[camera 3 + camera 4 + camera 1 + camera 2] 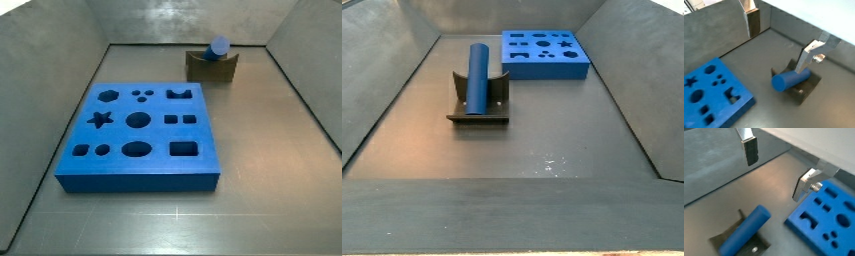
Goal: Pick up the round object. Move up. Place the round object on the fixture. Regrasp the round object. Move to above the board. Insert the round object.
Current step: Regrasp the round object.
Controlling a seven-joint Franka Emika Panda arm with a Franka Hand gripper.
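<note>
The blue cylinder peg (218, 46) lies in the notch of the dark fixture (211, 67) at the far end of the bin; both side views show it (478, 72) resting there, free of any grip. The blue board (118, 135) with shaped holes lies flat on the floor beside it (549, 70). My gripper (781, 40) shows only in the wrist views (777, 168). It is open and empty, above and apart from the peg (791, 80) and fixture (807, 90). The peg (745, 230) and board (834, 190) lie below the fingers.
Grey bin walls (54, 90) rise on all sides of the floor (543, 140). The board (714, 89) sits close to the fixture (478, 112).
</note>
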